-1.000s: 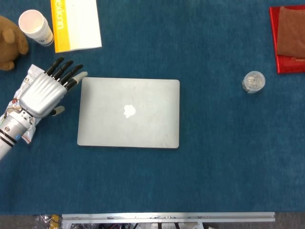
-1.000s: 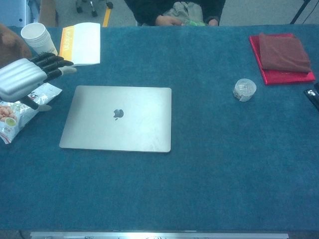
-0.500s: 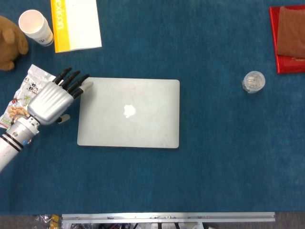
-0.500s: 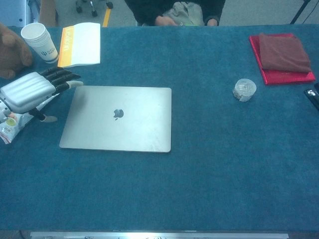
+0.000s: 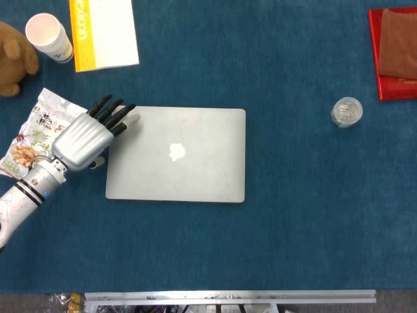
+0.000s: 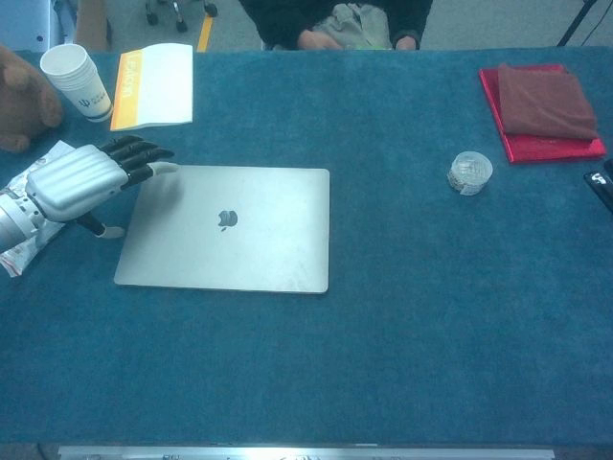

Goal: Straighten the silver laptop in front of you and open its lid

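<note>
Lying closed: silver laptop (image 5: 176,155) flat on the blue tabletop (image 5: 293,215), lid down, logo up.
Relative position: left hand (image 5: 83,139) at the laptop's far left corner.
Hand: fingers (image 5: 116,112) spread and extended, holding nothing, fingertips over the lid's corner; contact unclear.

- The left hand (image 5: 81,140) has a silver, glossy shell over its back, moulded in lengthwise ridges that run toward the knuckles.
- Its fingers (image 5: 112,112) are black and slender, with segmented sections; one ends in a pale, off-white tip.
- A short pale stub of the same off-white shows at the hand's near side, on a dark stalk.
- The wrist is a silver cylinder with dark rings around it.
- Behind it the forearm (image 5: 16,203) is white and smooth.
</note>
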### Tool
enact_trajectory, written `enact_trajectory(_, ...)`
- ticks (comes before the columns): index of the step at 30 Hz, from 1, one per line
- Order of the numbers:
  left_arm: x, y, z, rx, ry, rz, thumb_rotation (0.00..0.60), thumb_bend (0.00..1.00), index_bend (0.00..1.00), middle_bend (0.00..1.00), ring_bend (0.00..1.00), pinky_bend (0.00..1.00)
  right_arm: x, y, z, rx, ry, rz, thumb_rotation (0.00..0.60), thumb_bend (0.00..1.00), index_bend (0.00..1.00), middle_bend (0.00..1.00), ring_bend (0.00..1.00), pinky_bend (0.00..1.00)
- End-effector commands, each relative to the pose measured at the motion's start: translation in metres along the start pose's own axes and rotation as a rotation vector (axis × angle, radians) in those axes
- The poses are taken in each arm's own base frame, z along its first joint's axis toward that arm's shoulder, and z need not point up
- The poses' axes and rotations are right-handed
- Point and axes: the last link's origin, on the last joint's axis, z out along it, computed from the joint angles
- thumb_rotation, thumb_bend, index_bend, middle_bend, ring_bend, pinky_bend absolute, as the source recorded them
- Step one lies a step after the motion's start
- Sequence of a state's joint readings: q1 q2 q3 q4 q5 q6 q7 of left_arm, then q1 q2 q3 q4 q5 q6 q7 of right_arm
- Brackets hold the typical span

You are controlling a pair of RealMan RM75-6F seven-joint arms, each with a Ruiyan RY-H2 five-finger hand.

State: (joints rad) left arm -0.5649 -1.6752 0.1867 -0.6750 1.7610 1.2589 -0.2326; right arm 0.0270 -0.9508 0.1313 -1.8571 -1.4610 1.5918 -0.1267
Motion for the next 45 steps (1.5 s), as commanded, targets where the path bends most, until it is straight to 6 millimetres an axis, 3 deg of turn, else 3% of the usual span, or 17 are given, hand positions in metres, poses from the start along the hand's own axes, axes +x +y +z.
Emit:
enact_trajectory(1,0.001,0.002,0.002,-0.006,0.004,-0.002,0.600,0.11,0.00,0.03,0.00,0.00,0.000,0.000,0.000,-0.001,0.000,0.002,0.600,0.28,0.09,0.08,0.05,0.15)
enact_trajectory(35,0.021,0.054,0.050,-0.135,0.057,-0.010,0.600,0.11,0.00,0.02,0.00,0.00,0.007,0.013,-0.002,-0.021,0.019,0.014,0.600,0.28,0.09,0.08,0.05,0.15)
enact_trajectory(45,0.035,0.053,0.050,-0.135,0.081,0.027,0.600,0.11,0.00,0.02,0.00,0.00,0.009,0.016,-0.003,-0.023,0.025,0.026,0.600,0.28,0.09,0.08,0.05,0.15)
